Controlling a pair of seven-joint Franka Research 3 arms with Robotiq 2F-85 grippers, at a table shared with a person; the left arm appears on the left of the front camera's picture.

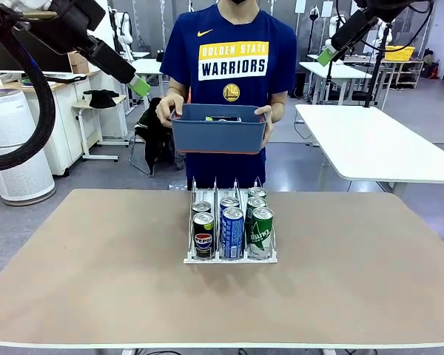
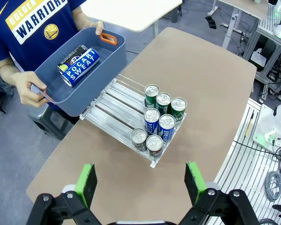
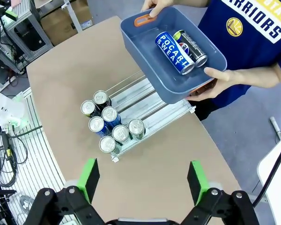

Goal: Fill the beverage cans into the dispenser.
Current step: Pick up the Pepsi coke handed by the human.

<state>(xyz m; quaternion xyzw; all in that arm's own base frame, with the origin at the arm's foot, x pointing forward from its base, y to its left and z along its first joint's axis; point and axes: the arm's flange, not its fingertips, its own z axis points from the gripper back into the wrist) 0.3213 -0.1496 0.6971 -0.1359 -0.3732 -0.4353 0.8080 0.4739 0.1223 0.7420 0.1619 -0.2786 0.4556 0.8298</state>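
Holding a blue-grey tub (image 1: pixel 218 137) just beyond the table's (image 1: pixel 96 281) far edge, the person's hands (image 1: pixel 166 111) carry a blue can (image 2: pixel 80 68) and a black can (image 2: pixel 71 57) lying inside it. The dispenser (image 2: pixel 114 101) sits at the middle of the far edge, with seven beverage cans (image 1: pixel 231 231) standing packed at its near end. The left gripper (image 2: pixel 140 168) and right gripper (image 3: pixel 143 164) hang high above the table, both released and empty.
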